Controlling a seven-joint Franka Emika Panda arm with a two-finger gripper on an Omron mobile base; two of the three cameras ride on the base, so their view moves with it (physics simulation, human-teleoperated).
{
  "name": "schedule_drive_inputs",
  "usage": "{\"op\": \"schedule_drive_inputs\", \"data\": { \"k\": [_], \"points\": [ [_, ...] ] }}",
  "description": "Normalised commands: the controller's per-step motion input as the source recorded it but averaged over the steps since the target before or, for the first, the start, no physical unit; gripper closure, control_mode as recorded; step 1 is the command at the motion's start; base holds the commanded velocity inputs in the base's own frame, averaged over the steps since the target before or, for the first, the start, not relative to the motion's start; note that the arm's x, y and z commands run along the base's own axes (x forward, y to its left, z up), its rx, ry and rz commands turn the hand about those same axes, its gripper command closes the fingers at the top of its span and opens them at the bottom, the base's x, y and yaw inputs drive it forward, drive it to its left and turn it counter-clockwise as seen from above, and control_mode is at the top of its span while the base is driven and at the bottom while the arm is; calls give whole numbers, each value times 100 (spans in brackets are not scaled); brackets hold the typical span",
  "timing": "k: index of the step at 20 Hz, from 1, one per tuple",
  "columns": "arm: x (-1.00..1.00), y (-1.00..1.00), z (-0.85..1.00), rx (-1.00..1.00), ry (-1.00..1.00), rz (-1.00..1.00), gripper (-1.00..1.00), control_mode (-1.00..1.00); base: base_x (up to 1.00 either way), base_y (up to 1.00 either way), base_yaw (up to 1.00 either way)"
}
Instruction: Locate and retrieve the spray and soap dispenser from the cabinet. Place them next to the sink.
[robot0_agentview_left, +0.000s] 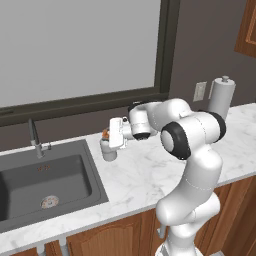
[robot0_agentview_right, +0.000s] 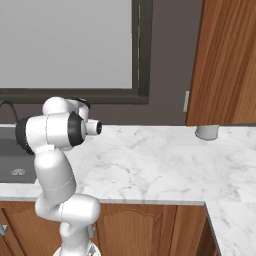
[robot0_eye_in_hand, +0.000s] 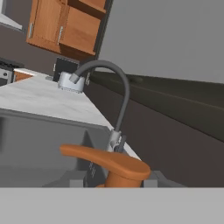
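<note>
One soap dispenser (robot0_agentview_left: 106, 148) stood at centre-left of the left base view, on the marble counter (robot0_agentview_left: 150, 175) just right of the single sink (robot0_agentview_left: 45, 185). The gripper (robot0_agentview_left: 111, 140) was closed on it — orange pump low in the hand view.

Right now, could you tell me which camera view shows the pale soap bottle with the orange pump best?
The left base view: the pale soap bottle stands on the marble counter beside the gripper. The hand view shows just its orange pump, close up.

Paper-towel roll (robot0_agentview_left: 221, 95) stands upright on marble counter (robot0_agentview_left: 150, 175), w/ wall outlet (robot0_agentview_left: 199, 91) beside it, well behind the tool; big window (robot0_agentview_left: 75, 47) above.
</note>
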Motion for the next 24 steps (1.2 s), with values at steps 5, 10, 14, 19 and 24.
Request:
{"op": "schedule_drive_inputs", "data": {
  "k": [5,10,14,19,24],
  "points": [
    [-4,-13,-11,0,0,0,100,-100,0,0,0],
    [-1,-7,-12,0,0,0,-100,-100,0,0,0],
    [0,-5,-7,0,0,0,-100,-100,0,0,0],
    [0,-3,-6,0,0,0,-100,-100,0,0,0],
    [0,-5,-6,0,0,0,-100,-100,0,0,0]
  ]
}}
